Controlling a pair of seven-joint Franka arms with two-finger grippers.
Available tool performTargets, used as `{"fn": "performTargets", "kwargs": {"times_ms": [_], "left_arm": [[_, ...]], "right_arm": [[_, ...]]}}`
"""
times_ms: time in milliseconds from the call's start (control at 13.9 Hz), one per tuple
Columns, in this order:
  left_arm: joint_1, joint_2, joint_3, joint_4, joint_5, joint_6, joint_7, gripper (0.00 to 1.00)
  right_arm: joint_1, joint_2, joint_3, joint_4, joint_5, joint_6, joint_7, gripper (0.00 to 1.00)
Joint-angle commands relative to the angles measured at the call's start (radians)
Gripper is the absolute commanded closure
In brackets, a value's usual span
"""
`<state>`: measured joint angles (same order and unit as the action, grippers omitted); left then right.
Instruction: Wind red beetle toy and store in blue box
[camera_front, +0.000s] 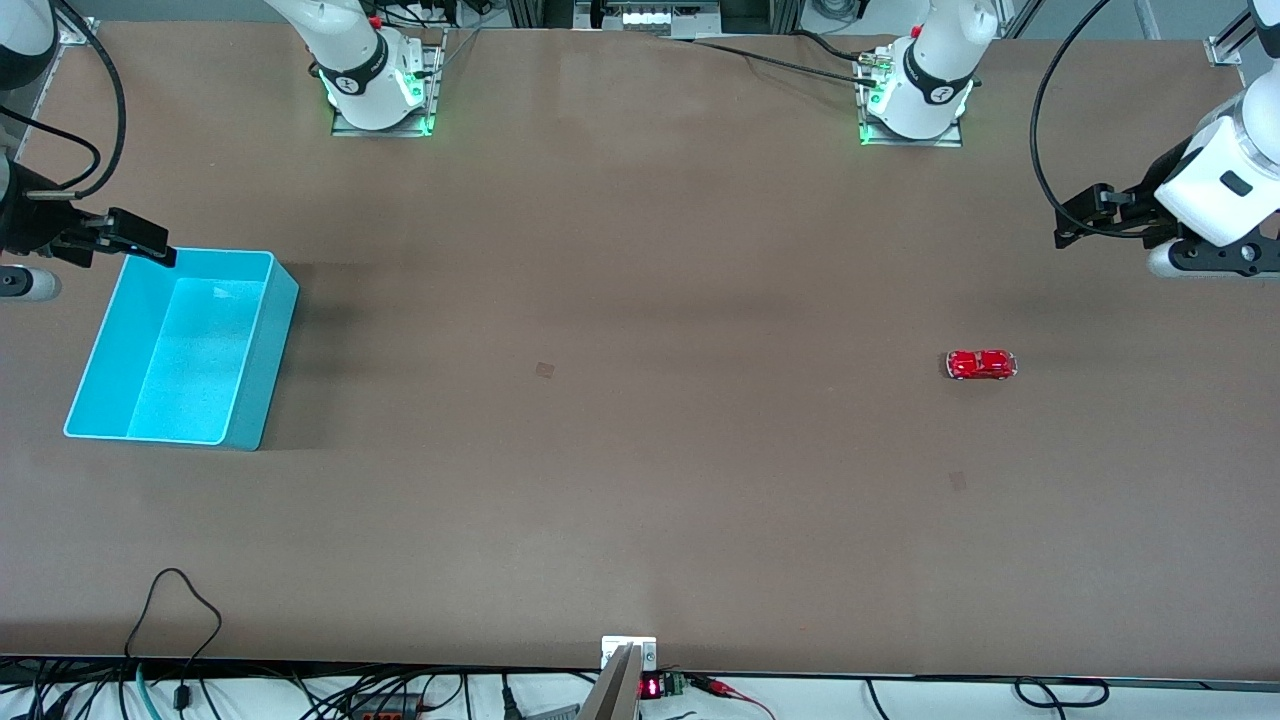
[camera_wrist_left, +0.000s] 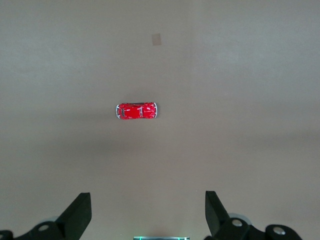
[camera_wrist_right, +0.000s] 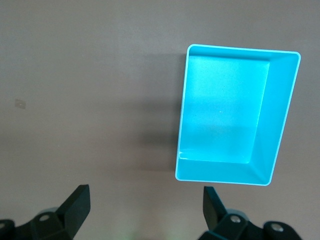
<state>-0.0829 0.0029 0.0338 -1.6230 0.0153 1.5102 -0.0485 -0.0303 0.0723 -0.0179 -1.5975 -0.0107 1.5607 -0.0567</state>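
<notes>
Turquoise-blue rectangular plastic box (camera_front: 95, 380) sits empty at the right arm's end of the table, the right gripper (camera_wrist_right: 145, 210) hanging above its farther corner with fingers spread wide. Toward the left arm's end, the tiny glossy red beetle toy car (camera_front: 981, 364) rests on bare tabletop, the left gripper (camera_wrist_left: 148, 212) raised nearby, fingers wide apart.

The red beetle toy (camera_front: 981, 364) is set on the table (camera_front: 620, 480) toward the left arm's end, well apart from the blue box (camera_front: 110, 350) at the right arm's end.
</notes>
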Motion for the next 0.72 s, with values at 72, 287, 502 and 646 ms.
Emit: {"fn": "performTargets", "kwargs": {"times_ms": [72,287,502,646], "left_arm": [[-0.005,-0.015,-0.003,0.005,0.011,-0.01,-0.007,0.0],[-0.011,-0.015,-0.003,0.005,0.011,-0.01,-0.005,0.0],[-0.018,-0.012,-0.005,0.003,0.008,-0.036,-0.011,0.0],[-0.017,0.011,-0.005,0.011,0.006,-0.129,-0.01,0.0]], "right_arm": [[-0.008,-0.02,0.004,-0.021,0.009,0.001,-0.018,0.0],[-0.008,-0.019,0.004,-0.021,0.009,-0.002,-0.018,0.0],[-0.008,-0.013,0.004,-0.021,0.009,-0.014,-0.021,0.0],[-0.008,0.012,0.006,-0.019,0.017,-0.039,-0.025,0.0]]}}
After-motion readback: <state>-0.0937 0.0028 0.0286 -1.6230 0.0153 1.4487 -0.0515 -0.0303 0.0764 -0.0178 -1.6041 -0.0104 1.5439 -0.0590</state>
